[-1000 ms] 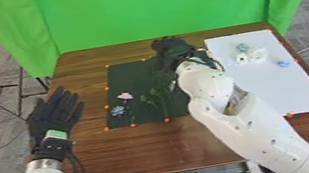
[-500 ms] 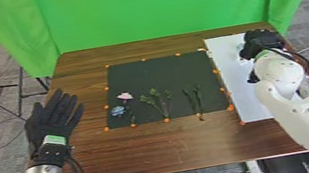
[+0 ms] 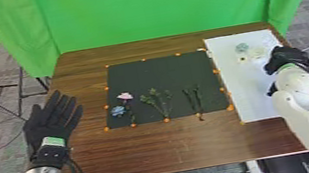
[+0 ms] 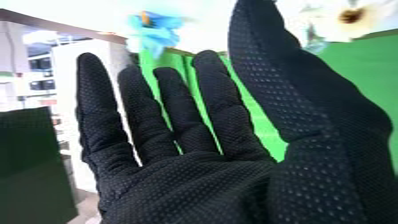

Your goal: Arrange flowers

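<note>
Currently, right hand [image 3: 286,56]: at the right edge of the white sheet, fingers straight, nothing grasped
Blue flower [image 4: 155,30]: near the right hand's fingertips in the wrist view, contact can't tell
White flower [image 3: 258,52]: on the white sheet [image 3: 252,96], toward the far end, left of the right hand
Pale blue-green flower [image 3: 242,47]: same sheet, just beyond the white one
Black mat [image 3: 162,70]: left of the sheet, orange dots along edges
Dark stems [image 3: 193,99]: mat, near right part, ends toward near edge
Leafy green stems [image 3: 156,98]: mat, near half, between dark stems and pink flower
Pink flower [image 3: 124,96]: mat, left side
Small blue bloom [image 3: 118,111]: mat, just nearer than pink
Left hand [image 3: 51,121]: left edge of worktop [image 3: 144,152], fingers straight, spread, nothing held
Green curtain [image 3: 160,7]: beyond worktop's far edge
</note>
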Robot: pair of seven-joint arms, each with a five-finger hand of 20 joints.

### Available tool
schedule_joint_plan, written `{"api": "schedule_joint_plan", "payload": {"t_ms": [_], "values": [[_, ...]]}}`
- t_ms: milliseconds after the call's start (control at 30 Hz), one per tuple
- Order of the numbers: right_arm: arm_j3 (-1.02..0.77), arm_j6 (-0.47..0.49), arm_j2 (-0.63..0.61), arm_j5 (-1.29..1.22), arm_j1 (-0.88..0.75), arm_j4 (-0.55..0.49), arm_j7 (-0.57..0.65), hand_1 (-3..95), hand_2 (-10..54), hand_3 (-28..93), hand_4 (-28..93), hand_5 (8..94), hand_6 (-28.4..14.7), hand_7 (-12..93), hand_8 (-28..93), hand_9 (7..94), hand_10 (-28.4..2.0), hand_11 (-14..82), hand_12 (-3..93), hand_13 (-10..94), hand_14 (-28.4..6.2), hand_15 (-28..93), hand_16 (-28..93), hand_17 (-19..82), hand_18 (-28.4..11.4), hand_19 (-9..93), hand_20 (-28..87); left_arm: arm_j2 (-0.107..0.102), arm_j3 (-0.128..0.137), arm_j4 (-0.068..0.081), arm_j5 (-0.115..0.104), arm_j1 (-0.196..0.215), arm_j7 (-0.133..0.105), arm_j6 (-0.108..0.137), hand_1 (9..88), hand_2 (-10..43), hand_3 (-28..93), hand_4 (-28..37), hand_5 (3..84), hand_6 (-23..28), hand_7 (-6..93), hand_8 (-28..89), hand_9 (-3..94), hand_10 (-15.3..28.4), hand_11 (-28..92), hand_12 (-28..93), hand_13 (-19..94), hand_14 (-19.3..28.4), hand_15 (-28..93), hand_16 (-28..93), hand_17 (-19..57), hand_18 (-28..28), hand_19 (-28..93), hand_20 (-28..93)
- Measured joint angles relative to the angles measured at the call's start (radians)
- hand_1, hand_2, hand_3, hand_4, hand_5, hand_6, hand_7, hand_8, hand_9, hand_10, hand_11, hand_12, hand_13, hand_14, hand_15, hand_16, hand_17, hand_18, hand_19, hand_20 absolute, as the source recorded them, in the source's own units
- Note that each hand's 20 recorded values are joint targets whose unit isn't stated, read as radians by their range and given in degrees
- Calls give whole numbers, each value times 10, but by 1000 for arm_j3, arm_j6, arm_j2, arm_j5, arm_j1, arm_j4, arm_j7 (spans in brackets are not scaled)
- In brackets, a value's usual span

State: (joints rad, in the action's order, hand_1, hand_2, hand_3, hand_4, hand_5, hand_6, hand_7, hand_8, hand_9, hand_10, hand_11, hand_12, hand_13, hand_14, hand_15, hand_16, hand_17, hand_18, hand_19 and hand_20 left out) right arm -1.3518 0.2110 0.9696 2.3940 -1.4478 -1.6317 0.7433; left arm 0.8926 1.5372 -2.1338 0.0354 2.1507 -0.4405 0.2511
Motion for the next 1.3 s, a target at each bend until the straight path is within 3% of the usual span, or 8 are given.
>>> {"api": "schedule_joint_plan", "payload": {"t_ms": [133, 367, 467, 533, 633, 700, 1067, 1300], "values": [[-7, -9, -7, -4, 1, 14, 13, 502, -95, 797, -283, 407, -72, 178, -137, 320, -167, 132, 88, 235, -168, 297, 5, 186, -219, 582, 101, -5, -3, 0, 0, -1, -3, 0, 277, 176, 724, -283, 433, 55, 195, -114, 422, 135, 238, 112, 291, 151, 457, -77, -41, 152, 424, 123], [7, -78, -21, 11, 19, 79, 21, 539, -95, 791, -283, 561, -13, 212, -155, 571, -104, 148, 113, 504, -113, 301, 63, 291, -192, 686, 138, -6, -3, 0, -1, -1, -5, 0, 277, 178, 723, -283, 441, 59, 200, -113, 424, 137, 241, 114, 293, 153, 462, -76, -40, 152, 424, 124], [13, -149, -26, 38, 15, 106, 16, 554, -95, 772, -283, 615, 2, 215, -152, 649, -102, 150, 131, 583, -98, 320, 104, 308, -196, 749, 183, -6, -4, 0, -1, -1, -8, 0, 278, 180, 721, -283, 442, 59, 201, -113, 425, 138, 243, 115, 295, 153, 463, -76, -40, 152, 423, 124], [13, -166, -28, 46, 9, 108, 15, 582, -95, 723, -283, 636, 7, 219, -146, 676, -101, 151, 150, 614, -84, 306, 201, 315, -200, 767, 222, -7, -4, 0, -1, -1, -9, 0, 278, 180, 721, -283, 443, 59, 202, -114, 425, 138, 242, 114, 295, 155, 464, -76, -40, 152, 423, 124], [18, -172, -30, 59, 0, 110, 14, 636, -95, 649, -283, 707, 13, 272, -34, 807, -76, 88, 328, 686, -49, 320, 349, 327, -205, 793, 294, -10, -6, 0, -1, -1, -11, 0, 276, 180, 722, -283, 443, 59, 202, -115, 425, 139, 243, 115, 295, 155, 465, -76, -40, 152, 423, 124], [27, -191, -32, 72, -4, 115, 10, 644, -95, 654, -283, 736, 18, 313, -9, 849, -71, 97, 384, 706, -42, 340, 388, 330, -207, 799, 311, -12, -7, 0, -1, -1, -13, 0, 277, 180, 721, -283, 443, 60, 202, -115, 425, 139, 242, 115, 296, 155, 465, -77, -40, 152, 422, 124], [83, -392, -38, 213, -40, 109, -11, 637, -95, 721, -283, 779, 7, 368, 39, 891, -85, 122, 447, 727, -54, 391, 437, 341, -218, 812, 336, -11, -12, 0, 1, -10, -11, -1, 275, 180, 723, -283, 443, 61, 200, -113, 424, 139, 244, 115, 295, 154, 464, -77, -40, 152, 422, 125], [106, -449, -60, 220, -80, -39, -57, 638, -95, 720, -283, 776, 7, 371, 49, 886, -85, 120, 453, 721, -53, 397, 438, 339, -216, 811, 339, -9, -10, 1, 4, -13, -1, -1, 275, 179, 723, -283, 443, 62, 198, -113, 423, 140, 243, 114, 295, 153, 464, -77, -40, 151, 422, 125]]}}
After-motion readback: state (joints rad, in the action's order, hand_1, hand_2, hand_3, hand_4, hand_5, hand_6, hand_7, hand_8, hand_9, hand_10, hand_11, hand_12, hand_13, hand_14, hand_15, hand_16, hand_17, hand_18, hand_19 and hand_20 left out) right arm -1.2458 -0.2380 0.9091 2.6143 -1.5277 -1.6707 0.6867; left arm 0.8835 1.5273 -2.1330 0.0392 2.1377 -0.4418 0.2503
